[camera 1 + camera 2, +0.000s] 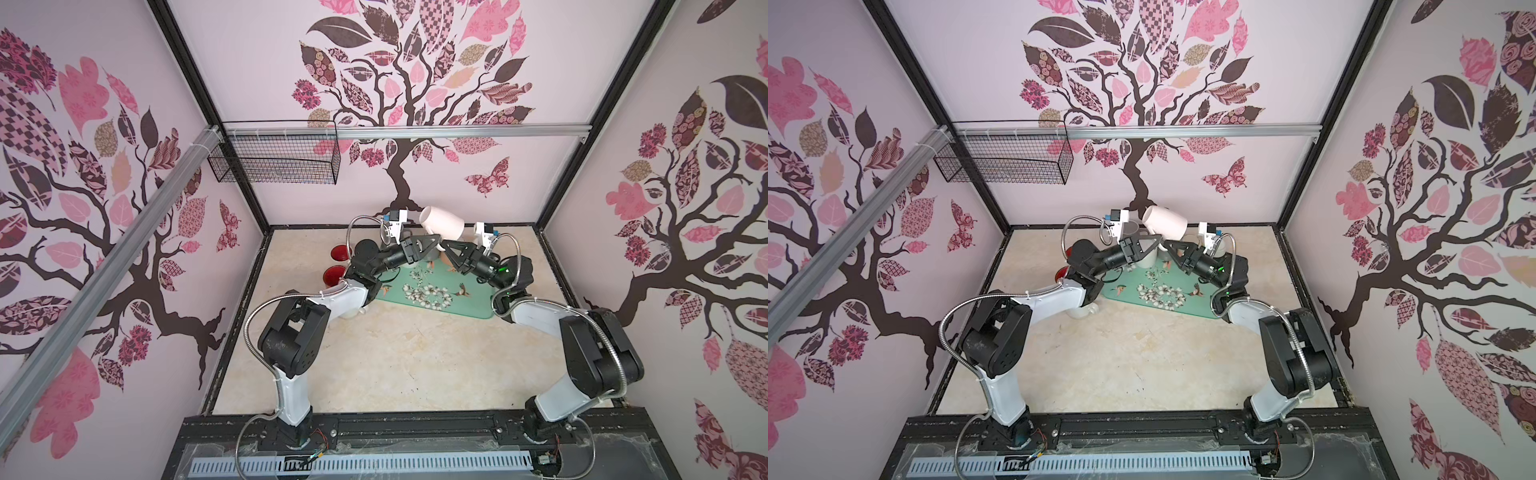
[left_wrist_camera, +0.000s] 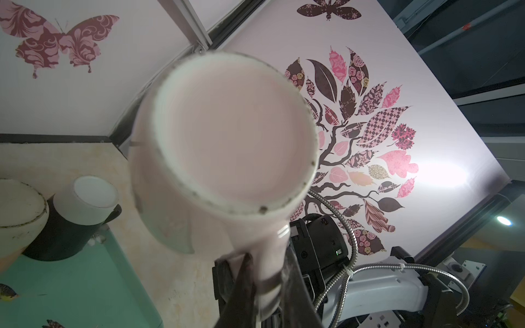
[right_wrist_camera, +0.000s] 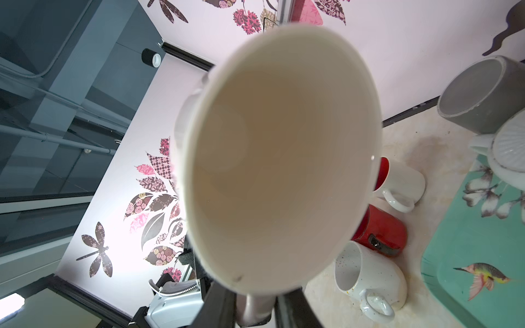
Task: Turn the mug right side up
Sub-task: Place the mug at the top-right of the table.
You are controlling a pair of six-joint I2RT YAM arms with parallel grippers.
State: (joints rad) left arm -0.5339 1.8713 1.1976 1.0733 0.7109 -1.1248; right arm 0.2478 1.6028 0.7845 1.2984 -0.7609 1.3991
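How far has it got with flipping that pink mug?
Lifted already: the pink mug hangs above the table. In hand: left gripper clamps its handle, right gripper is still closing on it, mug tilted sideways. Remaining: turning the mouth up and setting it down.

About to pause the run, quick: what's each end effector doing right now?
Left end effector: closed on the pink mug, at its handle.
Right end effector: still closing on the same handle.
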